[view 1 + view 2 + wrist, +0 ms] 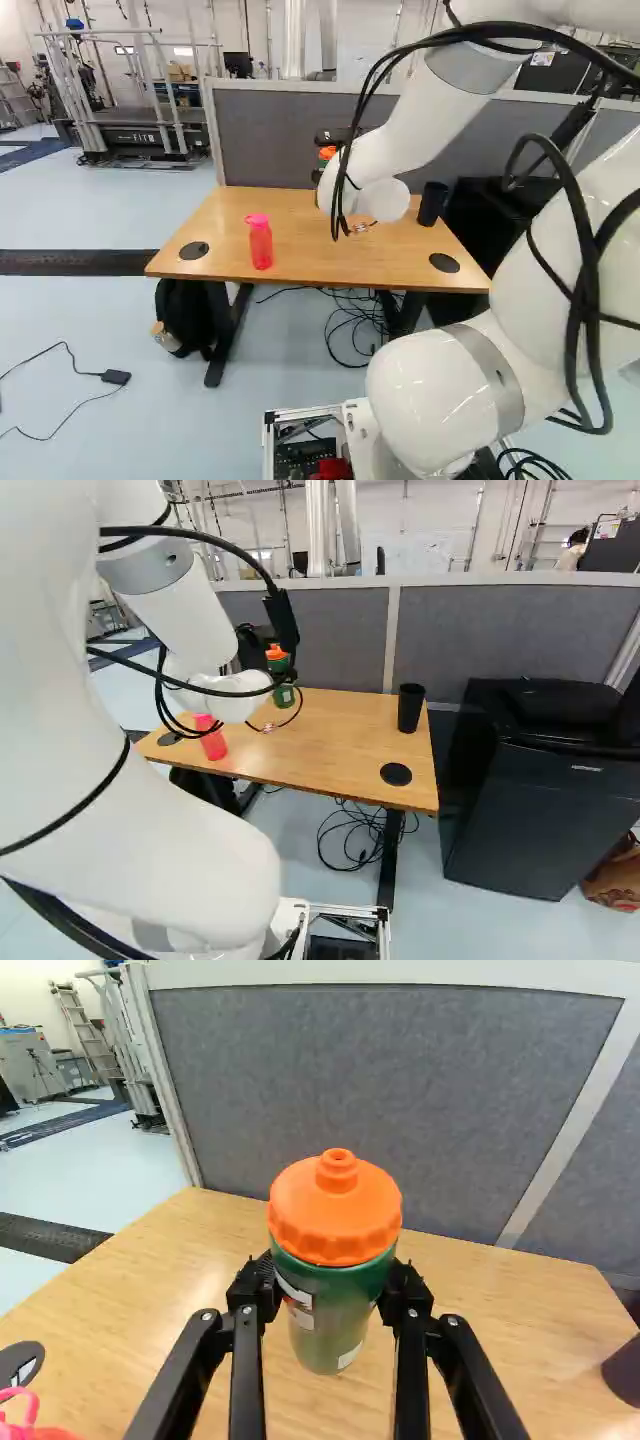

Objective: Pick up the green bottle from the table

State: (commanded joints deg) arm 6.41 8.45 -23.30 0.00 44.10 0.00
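Note:
Mostly behind my arm's end, the gripper point(252, 646) shows as a black shape beside the green bottle point(283, 695) in the right base view. Up close in the wrist view, the gripper point(327, 1285) has its two fingers pressed on opposite sides of the green bottle point(335, 1305), just below its orange cap point(336, 1210). The bottle stands upright over the wooden table point(190, 1250); whether its base touches the tabletop I cannot tell. In the left base view only the orange cap point(327, 153) and a bit of green show past the arm.
A pink bottle point(260, 242) stands on the table's left part, a black cup point(410, 708) on its right part. Behind the table runs a grey partition point(400, 1090). A black cabinet point(530, 800) is right of the table; a backpack point(184, 318) and cables lie below.

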